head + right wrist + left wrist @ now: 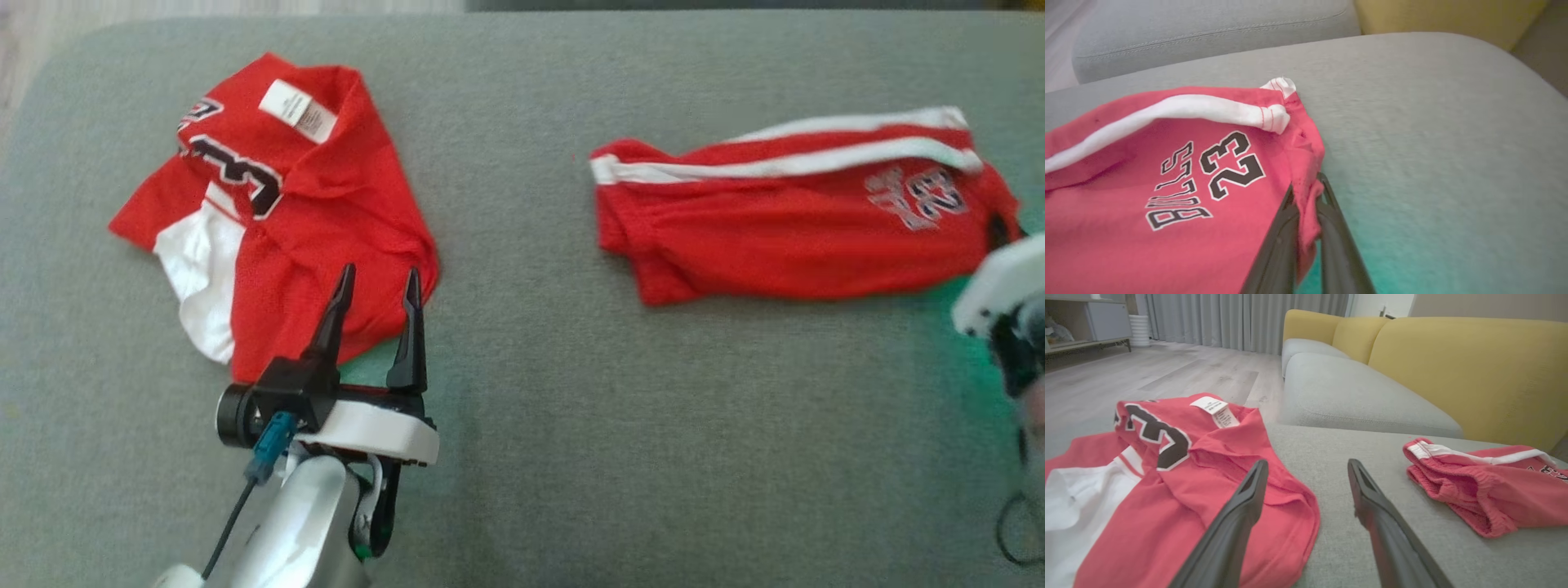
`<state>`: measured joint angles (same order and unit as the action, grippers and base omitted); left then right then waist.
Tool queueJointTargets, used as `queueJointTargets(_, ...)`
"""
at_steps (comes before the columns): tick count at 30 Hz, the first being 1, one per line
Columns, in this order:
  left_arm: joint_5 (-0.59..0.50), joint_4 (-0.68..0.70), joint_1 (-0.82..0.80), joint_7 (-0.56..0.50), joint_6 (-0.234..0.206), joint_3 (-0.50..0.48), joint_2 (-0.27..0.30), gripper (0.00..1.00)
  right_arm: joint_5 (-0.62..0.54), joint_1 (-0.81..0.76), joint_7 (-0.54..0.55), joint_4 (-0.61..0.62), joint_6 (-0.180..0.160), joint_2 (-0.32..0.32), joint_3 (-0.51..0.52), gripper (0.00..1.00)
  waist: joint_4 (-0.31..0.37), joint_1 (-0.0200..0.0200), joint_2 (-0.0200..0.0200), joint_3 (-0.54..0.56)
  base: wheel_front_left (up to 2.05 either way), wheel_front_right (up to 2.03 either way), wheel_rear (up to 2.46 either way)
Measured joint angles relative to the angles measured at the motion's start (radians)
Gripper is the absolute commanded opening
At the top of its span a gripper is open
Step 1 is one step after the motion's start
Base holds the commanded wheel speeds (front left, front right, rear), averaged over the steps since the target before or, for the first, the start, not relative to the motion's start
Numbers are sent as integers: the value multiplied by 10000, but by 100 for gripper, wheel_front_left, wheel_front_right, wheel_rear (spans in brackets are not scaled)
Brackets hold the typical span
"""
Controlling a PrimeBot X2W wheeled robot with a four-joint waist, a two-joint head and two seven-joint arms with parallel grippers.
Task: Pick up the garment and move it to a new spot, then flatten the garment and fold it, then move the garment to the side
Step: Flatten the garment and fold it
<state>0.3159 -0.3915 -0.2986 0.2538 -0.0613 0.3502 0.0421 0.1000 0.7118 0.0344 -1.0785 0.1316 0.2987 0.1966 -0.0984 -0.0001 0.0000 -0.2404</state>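
Red shorts (1167,196) are laid on the grey cushion (522,408), one edge pinched between the closed right gripper (1306,190) fingers. The left gripper (380,282) is held spread above the red jersey (326,212) hem.

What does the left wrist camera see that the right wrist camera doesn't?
Left wrist camera, not the right: the crumpled red jersey with its white tag, the open left gripper, the wooden floor and grey curtains. Right wrist camera, not the left: the right gripper pinched shut on the edge of the red shorts, and the number 23 printed on them. Both: the red shorts, the grey cushion they lie on and the yellow sofa back.
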Motion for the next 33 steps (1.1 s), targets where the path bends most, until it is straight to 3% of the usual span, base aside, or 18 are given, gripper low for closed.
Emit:
queueJointTargets(8, -123, -4, 264, 0, 96, -130, 0, 100, 744, -1234, -226, 558, 0, 489, 734, 0, 361, -1, 0, 315, 0, 0, 0)
queueJointTargets(17, -178, -161, 385, 0, 176, -303, 2, 100, 1279, -1327, -767, 1365, 0, -10, 957, 0, 355, 1, 0, 446, 0, 0, 0)
queueJointTargets(33, -282, -393, 899, -2, 174, -272, 21, 100, 3584, -2214, -984, 3847, 0, -650, -1534, 0, 47, 0, 0, 1561, 0, 0, 0)
